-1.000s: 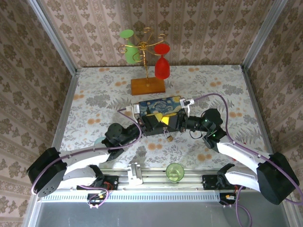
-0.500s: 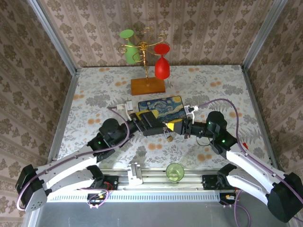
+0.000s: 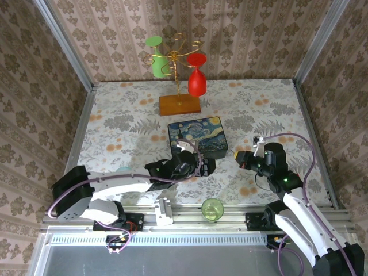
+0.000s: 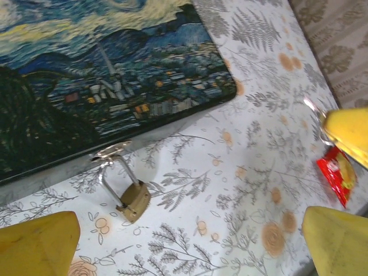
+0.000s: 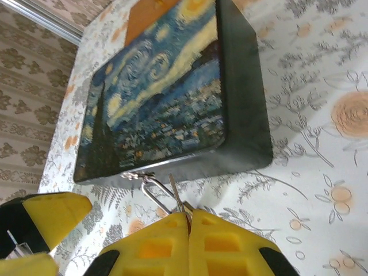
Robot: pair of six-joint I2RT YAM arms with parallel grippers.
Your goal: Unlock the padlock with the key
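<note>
The padlock (image 4: 134,201) lies on the flowered table (image 4: 253,190) just in front of the starry-night box (image 4: 103,75). Its brass body rests tilted on the cloth, and its thin silver shackle (image 4: 117,175) is hooked through the small metal hasp (image 4: 111,151) on the near edge of the box.

The left gripper (image 4: 187,230) hovers above this spot with its jaws spread wide. In the left wrist view one yellow finger (image 4: 37,244) sits low on the left and the other low on the right. The padlock lies between them, nearer the left one, and touches neither. From above, the left gripper (image 3: 201,167) hangs at the front edge of the box (image 3: 197,135), covering the place where the lock hangs.

The right gripper (image 5: 190,221) has its yellow fingers pressed together on the key (image 5: 177,198), whose thin silver blade sticks out from between the tips and points toward the hasp (image 5: 138,175) on the box's near edge. In the overhead view the right gripper (image 3: 240,158) is to the right of the box, apart from it and from the left gripper. In the left wrist view the key's tip (image 4: 313,109) is well to the right of the padlock, with a red-and-yellow snack packet (image 4: 338,175) on the cloth below it.
</note>
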